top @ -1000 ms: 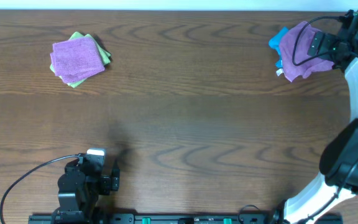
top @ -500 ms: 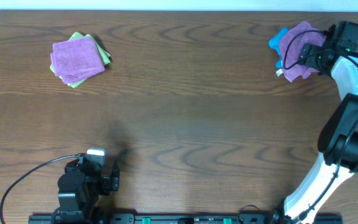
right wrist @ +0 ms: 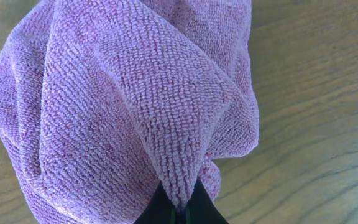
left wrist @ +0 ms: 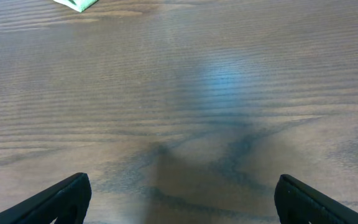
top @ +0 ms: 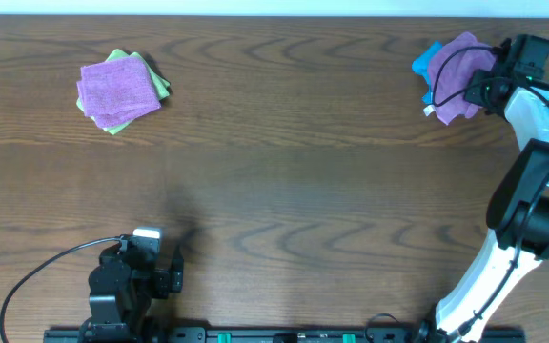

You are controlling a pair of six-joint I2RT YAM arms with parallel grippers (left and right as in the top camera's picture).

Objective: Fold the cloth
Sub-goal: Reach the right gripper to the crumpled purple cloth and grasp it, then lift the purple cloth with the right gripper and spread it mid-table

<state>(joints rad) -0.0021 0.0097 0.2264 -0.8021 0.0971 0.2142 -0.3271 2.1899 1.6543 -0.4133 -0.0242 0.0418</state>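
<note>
The cloth is a lilac fuzzy towel, crumpled in a heap at the table's far right corner, with a small white tag at its lower left edge. My right gripper is shut on a pinched ridge of the cloth; the right wrist view shows the fabric squeezed between the two black fingertips. My left gripper hangs open over bare wood near the table's front left, its fingers wide apart with nothing between them.
A bright blue cloth pokes out from under the lilac heap on its left. At the far left lies a small folded purple square on a green cloth. The wooden table stretches between them.
The right gripper has closed onto the cloth's ridge after reaching in over the heap. The left arm has not moved.
</note>
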